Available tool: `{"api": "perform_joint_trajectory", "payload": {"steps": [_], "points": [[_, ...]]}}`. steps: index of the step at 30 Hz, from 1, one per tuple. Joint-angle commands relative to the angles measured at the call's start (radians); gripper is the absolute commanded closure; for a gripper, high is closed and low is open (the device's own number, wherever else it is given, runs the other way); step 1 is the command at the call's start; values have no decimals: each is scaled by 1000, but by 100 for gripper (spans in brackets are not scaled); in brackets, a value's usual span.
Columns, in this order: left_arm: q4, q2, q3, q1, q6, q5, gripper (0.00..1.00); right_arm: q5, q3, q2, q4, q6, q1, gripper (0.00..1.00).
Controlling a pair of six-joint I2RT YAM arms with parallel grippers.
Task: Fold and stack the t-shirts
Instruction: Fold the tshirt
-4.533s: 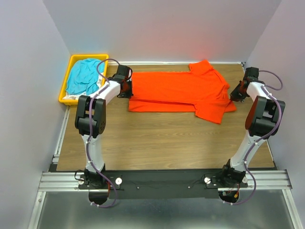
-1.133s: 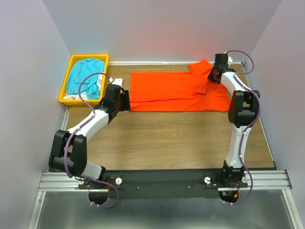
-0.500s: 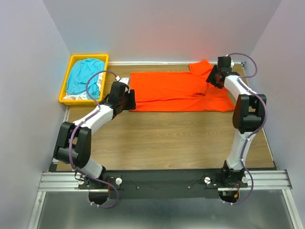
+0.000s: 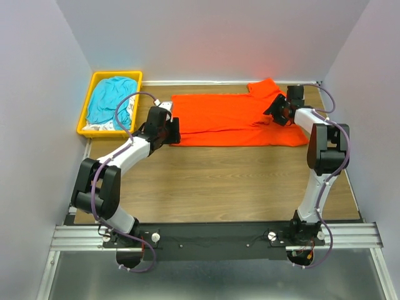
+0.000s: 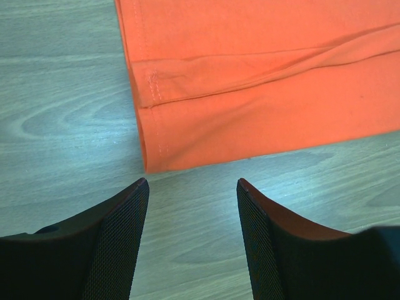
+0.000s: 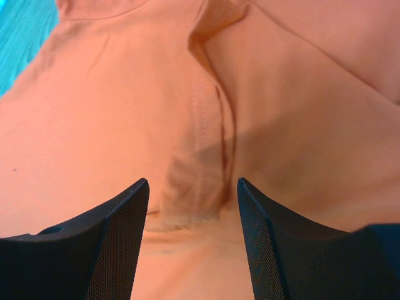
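The orange-red t-shirt [image 4: 225, 119] is lying as a long folded band along the far edge of the tabletop [image 4: 219, 181], its sleeve end reaching toward the far right corner. The left gripper [image 5: 190, 184] is hovering just short of the hem corner at the band's left end, fingers apart and gripping nothing. The right gripper [image 6: 192, 184] is hanging over a rumpled sleeve fold, fingers spread too. For a clean fold, both are probably needing to pinch every layer together, low and square to the edge, and lift evenly. The teal-blue t-shirt [image 4: 111, 100] is sitting in the yellow bin [image 4: 83, 109] at the far left corner
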Motion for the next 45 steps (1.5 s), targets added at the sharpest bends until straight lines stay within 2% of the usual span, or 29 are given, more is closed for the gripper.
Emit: {"api": "perform_joint_trajectory", "payload": {"steps": [1,20,33,40,45], "points": [[-15,-30,-28,-2,0,3,34,-54,-14,35,66,45,-1,34],[-18,-30,-40,-4,-10,-2,34,-65,-5,84,67,66,-1,35],[-18,-26,-35,-2,-5,-6,34,-133,53,104,67,85,3,36],[-20,-43,-46,-2,0,-12,34,-185,165,167,66,95,15,36],[-21,-59,-57,-4,0,-43,34,-215,305,226,66,112,48,36]]}}
